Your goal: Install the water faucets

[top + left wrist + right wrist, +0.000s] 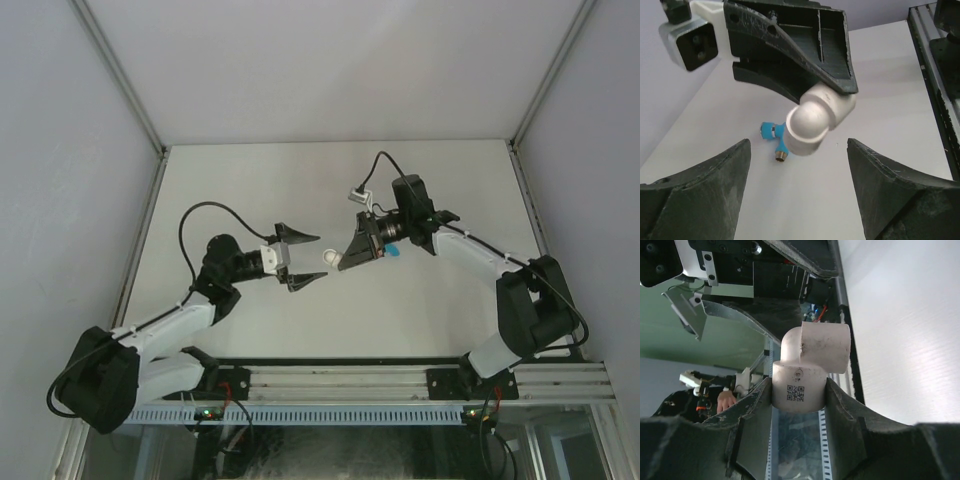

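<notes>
Blue faucet [773,134] is not in either of my claws: it lies on the white table [420,310], small, with its silvery threaded end pointing toward the near edge in my left wrist view, partly hidden behind the part I hold above it. That part is the white elbow fitting [812,347], pinched by its lower collar between the fingers of my right claw [350,257], lifted clear of the table and offered toward my other arm. My left claw [320,256] faces it from just beside, fingers spread wide with nothing between them. I judge the job to be at its early half: the receiving piece is up and presented, but the faucet is not yet picked up and nothing is joined. The next move, as I read it, belongs to the left claw, which should close on the elbow fitting in the air and take it over from the right claw. After that the thread must be lined up square with an open mouth of the elbow fitting before any turning. The faucet sits close under my right arm, so the approach wants care not to knock either piece.
</notes>
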`<state>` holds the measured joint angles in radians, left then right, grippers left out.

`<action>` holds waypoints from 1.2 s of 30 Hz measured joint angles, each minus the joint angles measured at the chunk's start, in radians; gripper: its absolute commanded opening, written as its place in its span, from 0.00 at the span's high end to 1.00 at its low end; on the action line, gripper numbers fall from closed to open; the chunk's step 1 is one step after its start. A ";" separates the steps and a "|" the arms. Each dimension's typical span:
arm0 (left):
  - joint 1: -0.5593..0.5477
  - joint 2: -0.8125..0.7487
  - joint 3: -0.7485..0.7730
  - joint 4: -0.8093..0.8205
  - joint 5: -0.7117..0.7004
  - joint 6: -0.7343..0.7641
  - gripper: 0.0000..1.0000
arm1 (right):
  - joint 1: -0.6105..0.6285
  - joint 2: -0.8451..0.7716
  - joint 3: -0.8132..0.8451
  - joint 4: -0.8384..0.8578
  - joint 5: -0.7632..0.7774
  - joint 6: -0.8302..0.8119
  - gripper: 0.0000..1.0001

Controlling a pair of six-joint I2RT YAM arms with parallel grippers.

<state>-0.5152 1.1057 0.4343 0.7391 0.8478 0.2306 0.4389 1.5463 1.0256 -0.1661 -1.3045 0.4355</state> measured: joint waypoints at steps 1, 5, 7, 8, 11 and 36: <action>-0.006 0.000 0.012 -0.020 0.006 0.017 0.18 | 0.011 0.000 0.000 0.000 -0.006 0.005 0.79; -0.017 0.000 0.055 -0.083 0.046 0.053 0.22 | 0.048 0.000 0.000 0.004 -0.022 0.024 0.78; -0.020 -0.001 0.066 -0.115 0.069 0.072 0.23 | 0.058 0.000 0.000 0.014 -0.026 0.034 0.78; -0.024 -0.001 0.066 -0.129 0.077 0.081 0.25 | 0.062 0.000 0.000 0.018 -0.026 0.038 0.78; -0.030 -0.001 0.068 -0.188 0.097 0.111 0.28 | 0.070 0.000 0.000 0.032 -0.025 0.052 0.77; -0.066 -0.052 0.105 -0.312 0.137 0.172 0.47 | 0.092 0.021 0.000 0.087 -0.101 0.116 0.73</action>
<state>-0.5816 1.0534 0.5388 0.4271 0.9848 0.4026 0.5304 1.5673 1.0256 -0.0792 -1.4055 0.5514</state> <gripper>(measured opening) 0.510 0.403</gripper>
